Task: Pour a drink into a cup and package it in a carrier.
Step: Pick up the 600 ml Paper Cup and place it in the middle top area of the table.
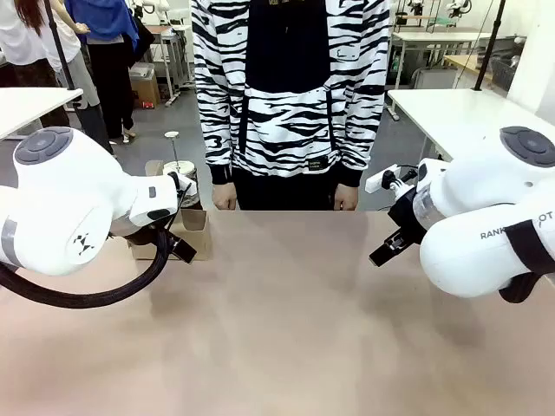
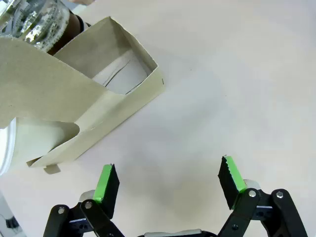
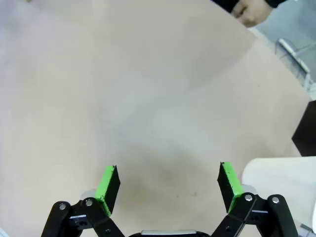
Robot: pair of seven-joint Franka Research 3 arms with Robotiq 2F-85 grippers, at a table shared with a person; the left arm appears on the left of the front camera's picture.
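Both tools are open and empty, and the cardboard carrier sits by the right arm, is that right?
Not quite: the cardboard carrier sits by the left arm, as the front view shows. The left tool and right tool are indeed open and empty.

- Front view: fixed on the robot's side between both arms, fairly low. Faces across the table (image 1: 286,329) to the person (image 1: 290,95) at the far edge. Mid-range.
- Left wrist view: sits behind the left gripper (image 2: 168,173) and looks steeply down along its fingers at the table, close. The carrier (image 2: 98,98) lies just ahead of the fingertips, toward picture left.
- Right wrist view: same mount on the right gripper (image 3: 168,173), tilted about the same. The far table edge and the person's hand (image 3: 252,11) are well ahead of the fingertips.
- Shared: front and left wrist both catch the carrier; front and right wrist both catch that hand and the far edge.
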